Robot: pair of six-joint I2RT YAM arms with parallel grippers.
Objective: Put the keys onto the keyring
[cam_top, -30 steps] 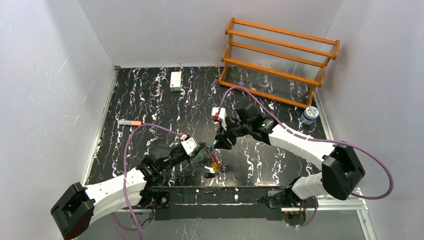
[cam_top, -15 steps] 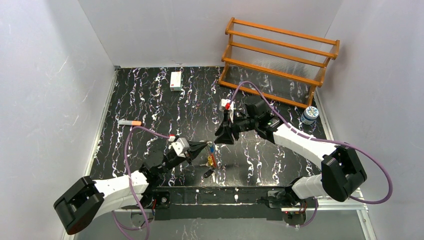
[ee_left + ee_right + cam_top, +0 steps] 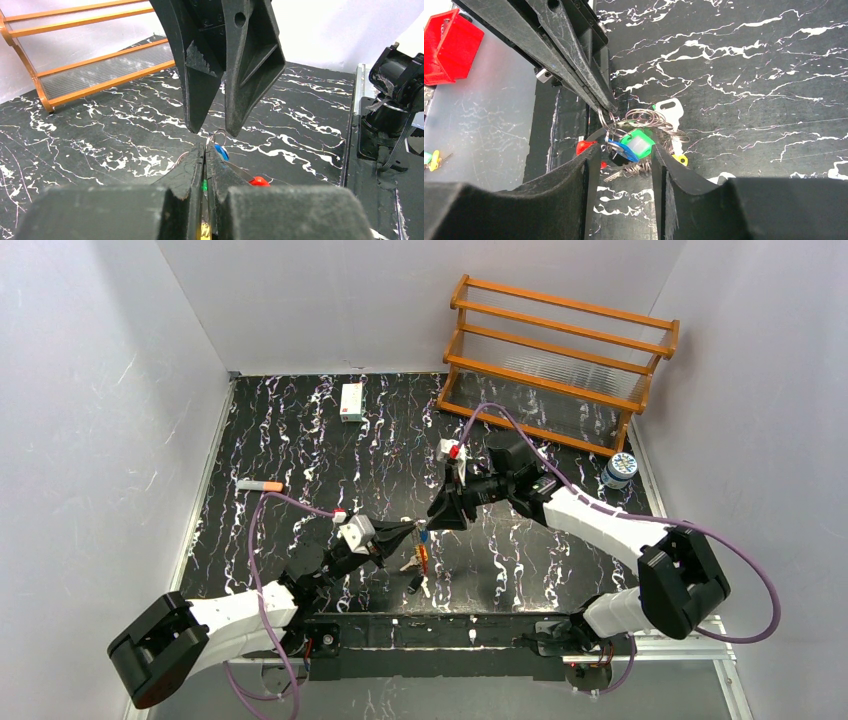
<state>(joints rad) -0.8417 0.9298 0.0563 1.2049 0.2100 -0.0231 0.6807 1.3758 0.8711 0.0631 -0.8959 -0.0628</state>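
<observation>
Left gripper (image 3: 205, 149) pinches the keyring (image 3: 644, 119) tight by its wire, near the table's (image 3: 300, 440) middle. Right gripper (image 3: 624, 152) stands spread, its fingers at the ring's wire, above the green key (image 3: 637, 142) and blue key (image 3: 622, 150).

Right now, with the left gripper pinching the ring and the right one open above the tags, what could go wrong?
1. The left gripper holds the keyring only by thin wire at its very tips, so a tug could slip it free.
2. The right gripper is open at the ring's wire, above the blue tag and the green tag. Closing may catch only the wire.
3. The two grippers' tips nearly meet and could collide.
</observation>
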